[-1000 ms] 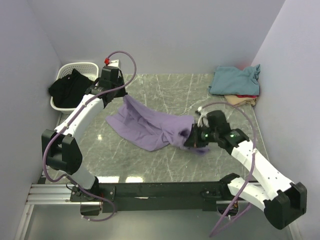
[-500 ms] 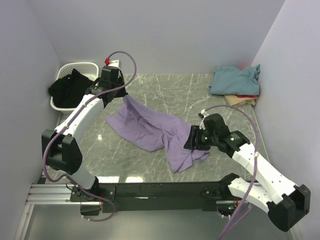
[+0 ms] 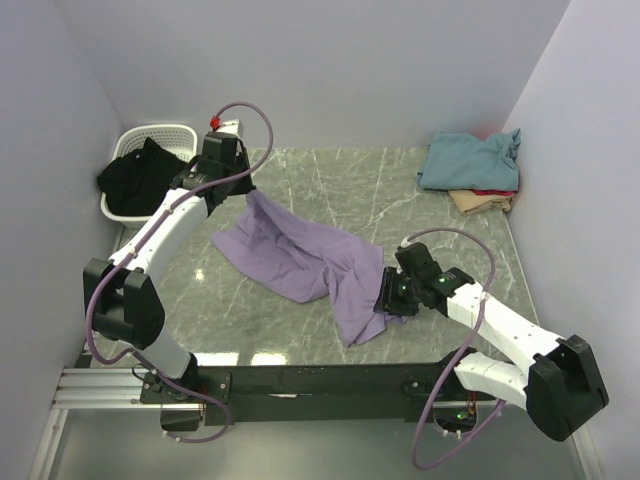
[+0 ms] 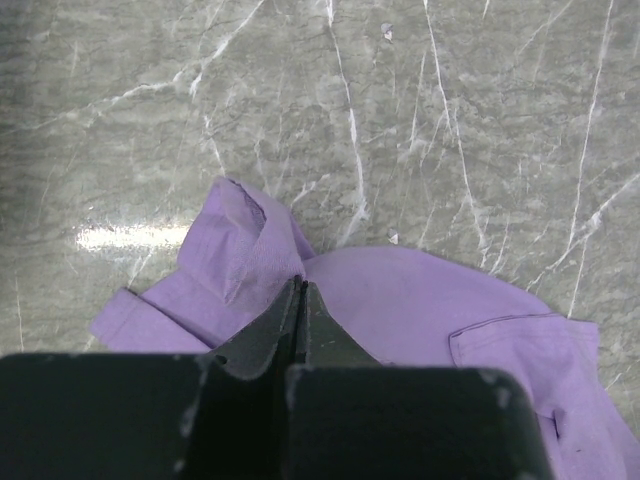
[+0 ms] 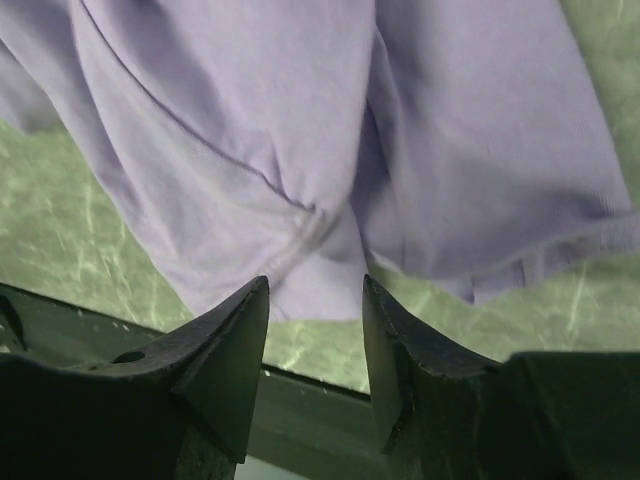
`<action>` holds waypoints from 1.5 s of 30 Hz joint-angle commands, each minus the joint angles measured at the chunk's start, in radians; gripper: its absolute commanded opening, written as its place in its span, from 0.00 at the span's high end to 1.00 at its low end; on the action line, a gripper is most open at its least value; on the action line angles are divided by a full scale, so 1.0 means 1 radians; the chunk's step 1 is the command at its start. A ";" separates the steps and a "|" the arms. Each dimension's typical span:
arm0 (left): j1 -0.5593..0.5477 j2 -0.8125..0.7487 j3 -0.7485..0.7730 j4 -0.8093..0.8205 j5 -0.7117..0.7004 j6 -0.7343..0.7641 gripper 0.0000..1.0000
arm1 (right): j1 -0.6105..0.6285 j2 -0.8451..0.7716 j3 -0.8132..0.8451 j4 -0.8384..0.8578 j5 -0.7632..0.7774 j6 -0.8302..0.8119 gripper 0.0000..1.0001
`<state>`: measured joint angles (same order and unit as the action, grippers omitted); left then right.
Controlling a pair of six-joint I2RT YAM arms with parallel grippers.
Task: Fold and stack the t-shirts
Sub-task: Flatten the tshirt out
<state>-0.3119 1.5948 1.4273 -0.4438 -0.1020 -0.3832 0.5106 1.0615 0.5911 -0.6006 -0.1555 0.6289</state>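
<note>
The right gripper (image 3: 386, 297) has been drawn back toward the near edge of the table (image 3: 350, 180). Its fingers are held apart and empty just beside the purple shirt (image 3: 300, 255), which is spread across the table's middle. The shirt's far corner is pinched in the closed left gripper (image 3: 247, 192). A teal shirt (image 3: 468, 160) is piled on others at the table's far right corner.

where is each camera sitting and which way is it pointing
top external: above and behind the bases, looking down on the table; both arms show, the left gripper at one end of the lavender t-shirt, the right gripper at the other.
left wrist: on the left arm, looking down past its shut fingers at shirt and marble.
right wrist: on the right arm, low, facing the shirt between its open fingers.
shared: all three see the lavender t-shirt.
</note>
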 commanded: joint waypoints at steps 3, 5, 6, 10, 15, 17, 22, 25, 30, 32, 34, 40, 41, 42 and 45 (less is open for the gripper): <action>0.002 -0.001 0.019 0.011 0.013 0.004 0.99 | -0.015 0.023 -0.014 0.154 0.036 0.002 0.50; 0.002 0.002 0.019 0.011 0.012 0.006 0.99 | -0.026 0.057 -0.007 0.173 0.034 -0.011 0.50; 0.002 0.005 0.019 0.010 0.010 0.006 0.99 | -0.029 0.072 -0.002 0.174 0.030 -0.021 0.50; 0.002 0.010 0.024 0.007 0.007 0.007 0.99 | -0.038 0.136 0.021 0.194 0.036 -0.043 0.51; 0.002 0.005 0.024 0.004 0.002 0.010 0.99 | -0.046 0.167 0.032 0.229 0.031 -0.061 0.58; 0.004 0.007 0.022 0.001 -0.002 0.010 0.99 | -0.047 0.158 0.035 0.228 0.036 -0.064 0.62; 0.002 0.014 0.025 0.002 0.001 0.009 0.99 | -0.047 0.117 0.059 0.196 0.077 -0.086 0.54; 0.002 0.016 0.028 0.004 0.002 0.007 0.99 | -0.050 0.103 0.078 0.188 0.086 -0.101 0.55; 0.002 0.027 0.035 -0.001 0.012 0.009 0.99 | -0.055 0.143 0.087 0.209 0.050 -0.115 0.62; 0.002 0.027 0.035 -0.003 0.010 0.010 0.99 | -0.058 0.156 0.088 0.223 0.033 -0.115 0.78; 0.002 0.027 0.033 -0.004 0.008 0.013 0.99 | -0.057 0.160 0.085 0.228 0.024 -0.113 1.00; 0.002 0.030 0.033 -0.007 0.007 0.015 0.99 | -0.061 0.143 0.092 0.239 0.001 -0.121 1.00; 0.002 0.030 0.035 -0.007 0.002 0.017 0.99 | -0.061 0.112 0.098 0.236 -0.003 -0.124 1.00; 0.002 0.028 0.035 -0.010 -0.001 0.018 0.99 | -0.061 0.092 0.108 0.226 0.002 -0.124 1.00; 0.002 0.019 0.045 -0.019 -0.018 0.021 0.99 | -0.061 -0.026 0.202 0.154 0.048 -0.141 1.00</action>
<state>-0.3119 1.6299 1.4273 -0.4553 -0.1028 -0.3813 0.4572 1.1835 0.6540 -0.4217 -0.1429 0.5186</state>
